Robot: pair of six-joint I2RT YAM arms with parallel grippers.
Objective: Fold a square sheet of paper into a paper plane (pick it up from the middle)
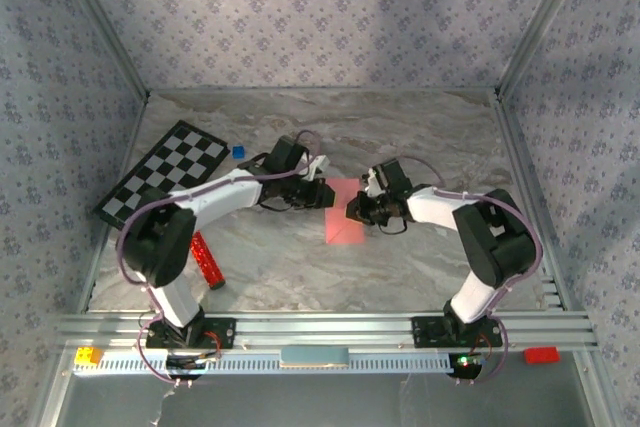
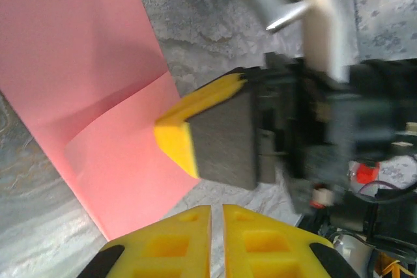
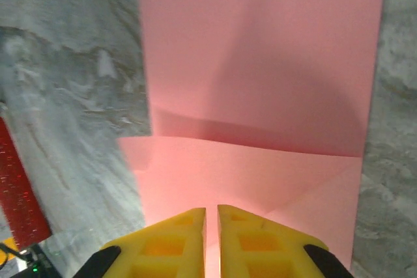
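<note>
I'm working in a lab test cell: wallpapered panels set in aluminium posts box in a marble-look table. A checkerboard lies at ten o'clock. A slotted rail and cable duct run along six o'clock.

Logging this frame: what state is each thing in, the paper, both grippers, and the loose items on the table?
Salmon-pink square sheet of paper: flat on the table, partly folded, flaps creased over, no plane yet.
Left gripper: shut, beside the sheet's edge.
Right gripper: shut, tips over the folded flap.
Black-and-white checkerboard: lying flat.
Red glittery bar: lying flat.
Tiny blue cube: resting beside the checkerboard.
</note>
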